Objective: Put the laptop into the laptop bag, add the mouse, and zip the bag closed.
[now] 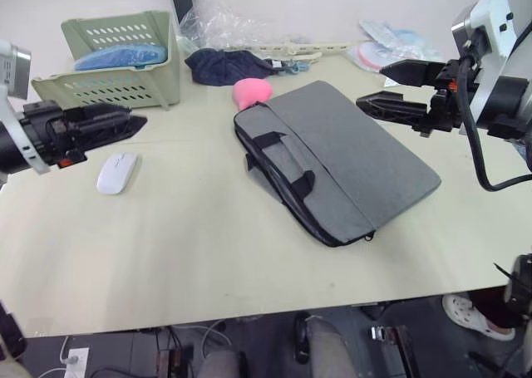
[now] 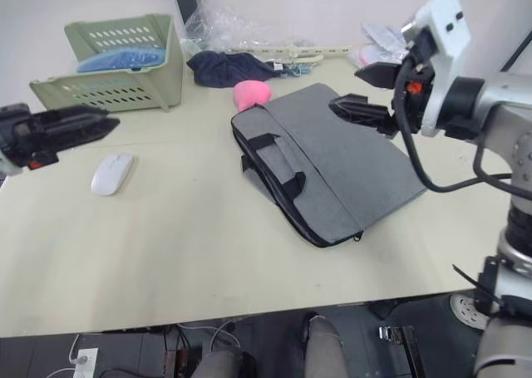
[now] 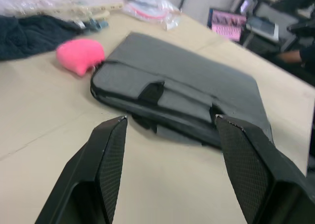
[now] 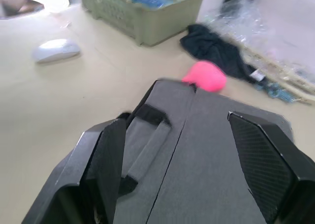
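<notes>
Well, the laptop bag lies flat mid-table looking closed, the mouse sits out at nine o'clock, unpacked, with left gripper and right gripper both spread, holding nothing.

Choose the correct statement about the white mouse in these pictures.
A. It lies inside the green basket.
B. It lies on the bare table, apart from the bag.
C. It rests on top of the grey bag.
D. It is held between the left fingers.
B: the mouse lies on the table, well clear of the laptop bag.
</notes>
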You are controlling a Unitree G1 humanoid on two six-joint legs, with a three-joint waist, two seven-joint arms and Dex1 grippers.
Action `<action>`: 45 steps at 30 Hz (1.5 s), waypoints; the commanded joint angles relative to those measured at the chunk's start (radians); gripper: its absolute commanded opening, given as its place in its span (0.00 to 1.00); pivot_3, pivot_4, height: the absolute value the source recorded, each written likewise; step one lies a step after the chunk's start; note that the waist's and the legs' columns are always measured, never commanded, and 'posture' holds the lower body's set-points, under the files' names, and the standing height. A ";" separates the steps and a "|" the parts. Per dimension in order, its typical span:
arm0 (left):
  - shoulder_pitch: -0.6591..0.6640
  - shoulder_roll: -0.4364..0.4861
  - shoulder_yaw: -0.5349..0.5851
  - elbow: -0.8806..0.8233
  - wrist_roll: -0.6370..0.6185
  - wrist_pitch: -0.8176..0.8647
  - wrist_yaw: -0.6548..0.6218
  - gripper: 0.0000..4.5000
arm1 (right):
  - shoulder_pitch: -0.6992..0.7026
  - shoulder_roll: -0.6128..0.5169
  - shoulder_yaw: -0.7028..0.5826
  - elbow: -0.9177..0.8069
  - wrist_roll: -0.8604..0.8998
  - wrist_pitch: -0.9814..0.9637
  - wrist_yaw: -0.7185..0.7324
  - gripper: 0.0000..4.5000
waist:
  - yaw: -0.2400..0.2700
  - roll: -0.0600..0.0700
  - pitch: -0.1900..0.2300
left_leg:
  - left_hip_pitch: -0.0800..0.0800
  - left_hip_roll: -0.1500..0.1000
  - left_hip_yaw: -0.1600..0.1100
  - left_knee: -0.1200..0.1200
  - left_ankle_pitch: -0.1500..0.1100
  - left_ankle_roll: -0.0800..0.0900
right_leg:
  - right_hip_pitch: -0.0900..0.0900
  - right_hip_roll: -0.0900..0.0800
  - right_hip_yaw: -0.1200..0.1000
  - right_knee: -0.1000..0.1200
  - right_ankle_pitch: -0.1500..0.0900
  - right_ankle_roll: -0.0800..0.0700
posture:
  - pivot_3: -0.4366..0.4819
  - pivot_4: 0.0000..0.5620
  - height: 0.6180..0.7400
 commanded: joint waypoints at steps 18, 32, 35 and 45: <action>0.045 0.120 0.114 0.357 0.204 -0.315 -0.205 0.68 | -0.092 -0.135 0.061 0.121 0.004 -0.217 0.269 0.81 | 0.018 0.001 0.006 | -0.002 0.002 0.000 -0.001 0.000 0.000 | -0.001 0.001 -0.001 -0.002 0.000 0.000 | 0.48 0.27 1.00; 0.073 -0.092 -0.015 0.486 0.466 -0.665 0.049 0.68 | -0.172 -0.045 0.109 0.130 0.010 -0.215 0.266 0.81 | 0.031 -0.001 0.007 | -0.002 0.003 -0.001 0.006 0.000 0.000 | -0.001 0.001 -0.004 -0.001 0.001 0.001 | 0.48 0.27 1.00; 0.095 -0.154 -0.016 0.453 0.453 -0.675 0.055 0.68 | -0.177 -0.034 0.114 0.136 0.008 -0.215 0.259 0.81 | 0.031 -0.001 0.007 | -0.002 0.003 -0.001 0.007 0.000 0.000 | -0.001 0.001 -0.004 0.000 0.001 0.001 | 0.48 0.27 1.00; 0.085 -0.293 -0.076 0.481 0.518 -0.787 0.145 0.98 | -0.167 -0.015 0.113 0.105 0.017 -0.195 0.251 0.85 | 0.032 -0.002 0.006 | -0.003 0.003 -0.003 0.012 0.000 0.000 | -0.001 0.000 -0.005 0.002 0.002 0.001 | 0.48 0.27 1.00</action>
